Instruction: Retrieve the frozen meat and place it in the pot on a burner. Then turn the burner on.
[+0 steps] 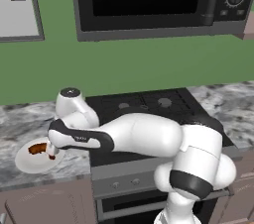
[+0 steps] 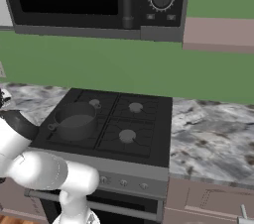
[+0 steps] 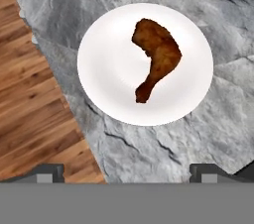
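Observation:
The frozen meat (image 3: 156, 57) is a small reddish-brown drumstick lying on a white plate (image 3: 104, 69) on the marble counter, close to its front edge. In the left base view the meat (image 1: 35, 148) and plate (image 1: 25, 161) sit left of the stove, with my arm stretched low over them. My gripper (image 3: 127, 173) hovers above the plate, open, with nothing between its fingertips (image 3: 47, 173); seen from the left base, the gripper (image 1: 51, 154) hangs at the plate's right edge. The dark grey pot (image 2: 74, 119) stands empty on a left burner of the black stove.
The black stove (image 2: 144, 139) has a row of knobs (image 2: 124, 184) along its front panel. A microwave (image 2: 94, 0) hangs above it. Marble counter (image 2: 213, 139) runs to the right of the stove. Wooden floor (image 3: 34, 119) lies beyond the counter edge beside the plate.

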You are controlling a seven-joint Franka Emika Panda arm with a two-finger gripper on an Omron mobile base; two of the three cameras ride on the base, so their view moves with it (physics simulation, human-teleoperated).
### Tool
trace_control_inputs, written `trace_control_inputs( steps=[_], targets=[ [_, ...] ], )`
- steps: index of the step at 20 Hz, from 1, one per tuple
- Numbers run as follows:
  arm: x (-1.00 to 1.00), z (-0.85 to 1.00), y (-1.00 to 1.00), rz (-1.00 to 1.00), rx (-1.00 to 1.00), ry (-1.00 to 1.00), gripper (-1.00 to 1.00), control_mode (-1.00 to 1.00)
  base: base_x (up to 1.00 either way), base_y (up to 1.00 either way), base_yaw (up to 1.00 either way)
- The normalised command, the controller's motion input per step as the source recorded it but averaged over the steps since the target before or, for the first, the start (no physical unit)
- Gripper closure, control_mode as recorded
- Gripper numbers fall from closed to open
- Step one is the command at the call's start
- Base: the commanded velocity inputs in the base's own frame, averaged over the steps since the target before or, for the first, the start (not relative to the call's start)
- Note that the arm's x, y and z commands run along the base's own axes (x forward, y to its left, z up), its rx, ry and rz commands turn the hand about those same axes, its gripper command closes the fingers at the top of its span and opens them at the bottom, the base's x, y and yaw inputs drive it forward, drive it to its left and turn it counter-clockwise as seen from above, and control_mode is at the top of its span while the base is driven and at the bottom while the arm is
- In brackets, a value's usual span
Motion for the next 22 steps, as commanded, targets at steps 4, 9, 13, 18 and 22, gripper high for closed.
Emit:
trace_control_inputs(
  steps=[4,9,13,18,22],
  targets=[
    [0.18,-0.14,0.27,-0.10,0.00,-0.04,-1.00,-1.00,0.00,0.00,0.00],
    [0.26,-0.11,0.40,-0.13,0.00,-0.04,-1.00,-1.00,0.00,0.00,0.00],
    [0.26,-0.05,0.34,-0.10,0.00,-0.01,-1.00,-1.00,0.00,0.00,0.00],
    [0.29,-0.06,0.24,-0.10,0.00,0.00,-1.00,-1.00,0.00,0.00,0.00],
    [0.31,-0.06,0.12,-0.08,-0.01,0.00,-1.00,-1.00,0.00,0.00,0.00]
  ],
)
